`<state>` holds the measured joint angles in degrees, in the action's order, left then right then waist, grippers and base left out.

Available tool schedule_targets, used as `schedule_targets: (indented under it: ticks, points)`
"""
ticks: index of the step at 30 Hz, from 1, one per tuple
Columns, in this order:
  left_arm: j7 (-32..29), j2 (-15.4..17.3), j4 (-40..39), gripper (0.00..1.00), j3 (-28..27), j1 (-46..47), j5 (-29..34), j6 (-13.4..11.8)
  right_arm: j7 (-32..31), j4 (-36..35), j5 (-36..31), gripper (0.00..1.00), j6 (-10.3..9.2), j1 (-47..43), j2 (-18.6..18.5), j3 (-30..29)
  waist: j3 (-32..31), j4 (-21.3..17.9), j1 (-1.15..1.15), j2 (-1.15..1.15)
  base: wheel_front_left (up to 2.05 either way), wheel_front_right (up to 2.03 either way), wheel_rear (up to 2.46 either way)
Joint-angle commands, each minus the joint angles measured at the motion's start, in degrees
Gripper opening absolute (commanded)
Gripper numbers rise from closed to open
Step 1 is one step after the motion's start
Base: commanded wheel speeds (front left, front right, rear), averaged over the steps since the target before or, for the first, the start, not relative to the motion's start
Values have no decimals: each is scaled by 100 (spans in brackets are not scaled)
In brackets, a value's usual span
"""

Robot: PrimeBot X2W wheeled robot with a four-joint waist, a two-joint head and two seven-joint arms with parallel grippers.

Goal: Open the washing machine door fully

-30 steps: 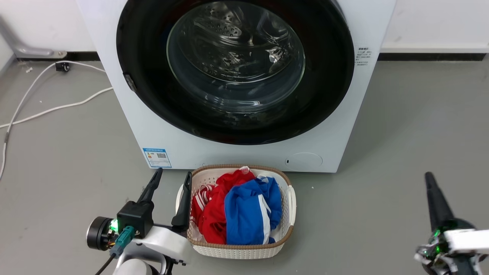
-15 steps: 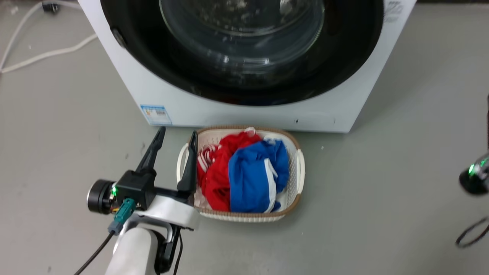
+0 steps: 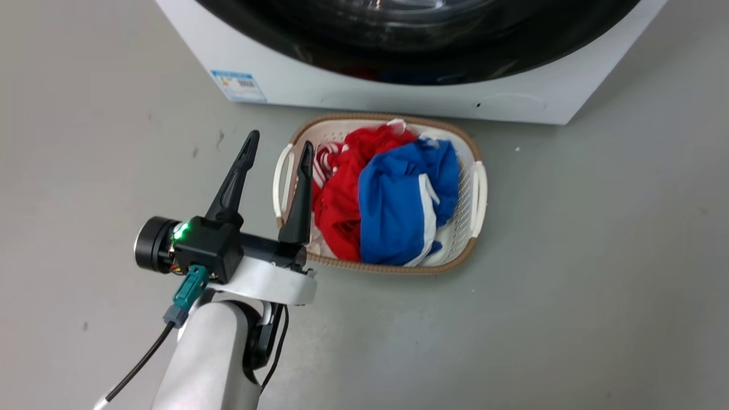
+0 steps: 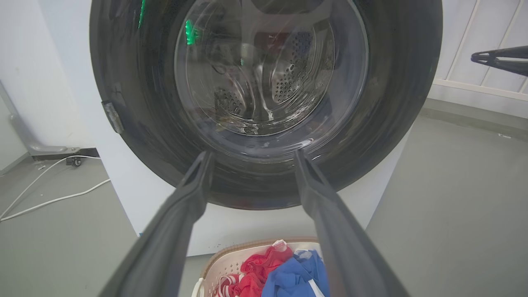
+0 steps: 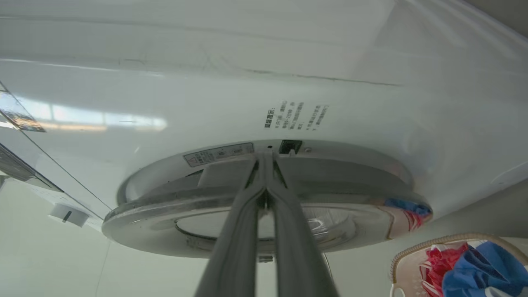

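Above the grey floor (image 3: pixel 569 256) by the white washing machine (image 3: pixel 398 95), the left claw (image 3: pixel 280 141) is spread, the right claw (image 5: pixel 266 159) pressed together at the washing machine door (image 5: pixel 165 209).

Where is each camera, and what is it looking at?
Head view: up on the head, looking down at the floor, laundry basket and open left gripper.
Left wrist view: on the left wrist, facing the washing machine door between its own fingers.
Right wrist view: on the right wrist, close beside the door's edge, right gripper shut.
Shared: all three show the basket.
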<state>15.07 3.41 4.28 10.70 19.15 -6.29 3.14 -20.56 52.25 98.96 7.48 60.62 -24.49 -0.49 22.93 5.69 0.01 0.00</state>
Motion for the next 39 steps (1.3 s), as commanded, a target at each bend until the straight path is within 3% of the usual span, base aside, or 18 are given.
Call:
schedule_targets:
  ticks: [1,10,18,21,25,39]
  points:
    - [14,-10,-54,100,31,122,12,-15,-94,172,-102,0,2,336,-47,151,191,118,-1,0,0,0,0]
    - [14,-38,-139,100,208,355,43,6,-549,1169,-538,0,2,1942,95,828,534,298,-1,0,0,0,0]
    - [14,-48,-84,100,294,475,64,-41,-794,1597,-798,0,2,2636,145,1119,706,384,-1,0,0,0,0]
    - [14,-51,-60,100,331,508,88,-65,-1221,1789,-944,0,2,2750,155,1312,718,389,-1,0,0,0,0]
    - [14,-52,-27,100,322,489,98,-67,-1706,1771,-1000,0,2,2577,180,1457,614,344,-1,0,0,0,0]
    - [13,-51,309,100,245,64,-23,-24,-3102,697,-836,0,2,1119,150,1673,-359,131,-1,0,0,0,0]
